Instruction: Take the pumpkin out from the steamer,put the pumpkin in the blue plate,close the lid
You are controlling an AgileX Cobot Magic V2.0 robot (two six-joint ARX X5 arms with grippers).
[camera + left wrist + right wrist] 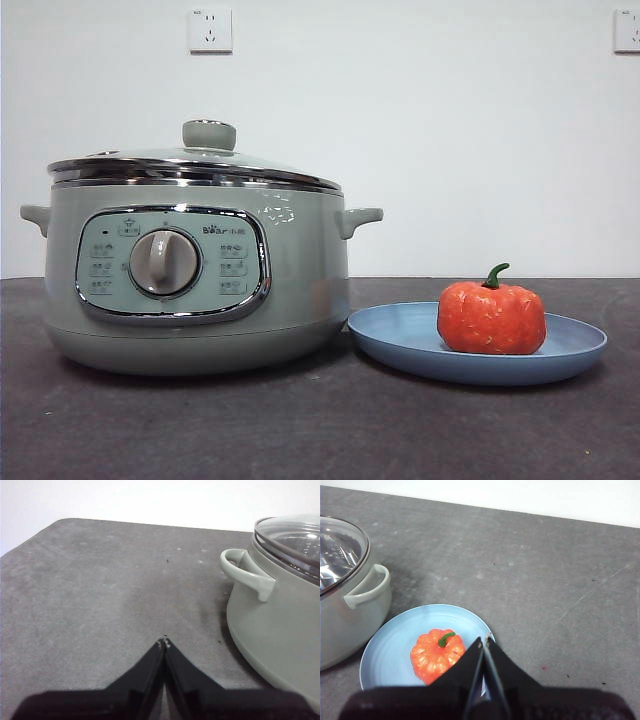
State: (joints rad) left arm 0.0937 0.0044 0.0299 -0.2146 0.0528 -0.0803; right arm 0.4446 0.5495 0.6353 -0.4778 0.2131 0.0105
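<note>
Two grippers are seen only in the wrist views, and neither is holding anything. The right gripper [483, 642] is held above the table with its black jaws pressed together to a point; just past the tips, and lower down, the pumpkin [437, 654] is seen sitting on the blue plate [387, 652], its green stem curling upward. No contact is made between the jaws and the pumpkin or the plate. The left gripper [164, 643] is likewise drawn shut, tips touching, and is poised over a bare stretch of the dark grey table [100, 590]; the steamer [280, 645] stands off to one side of it, apart from the jaws, with one of its side handles [247, 575] turned toward the camera.

In the front view the blue plate [400, 345] is set nearest, resting on the table [300, 430] with its rim just beside the steamer's base, whether touching cannot be told. The pumpkin [491, 318] is placed upright on it, a little off centre. Beside the plate the steamer [200, 290] is seen with its dial and button panel facing forward, and the lid [200, 160] is seated on its chrome rim, knob uppermost. Behind, two wall sockets [210, 30] are fixed to the white wall.
</note>
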